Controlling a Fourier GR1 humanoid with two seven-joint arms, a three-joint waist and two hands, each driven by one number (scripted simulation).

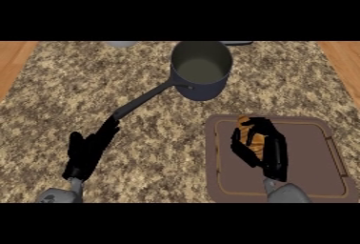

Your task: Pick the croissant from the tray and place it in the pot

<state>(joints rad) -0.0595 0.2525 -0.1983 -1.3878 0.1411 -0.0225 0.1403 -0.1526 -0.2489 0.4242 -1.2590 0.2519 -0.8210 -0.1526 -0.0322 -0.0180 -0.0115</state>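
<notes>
Curling round the croissant (255, 138) on the tray (309, 157), the right hand's (271, 152) fingers pinch its middle; it looks light, flaky, crushable. Left hand (84, 155) rests, fingers straight.

The right hand (264, 150) curls over the croissant (255, 139) and hides most of it, while a pale object (122, 44) at the tabletop's far edge is cut off.

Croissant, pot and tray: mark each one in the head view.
croissant (257, 141), head view, on the tan crust showing between the right hand's fingers.
pot (201, 66), head view, on its inner floor.
tray (309, 157), head view, on its bare brown surface.
</notes>
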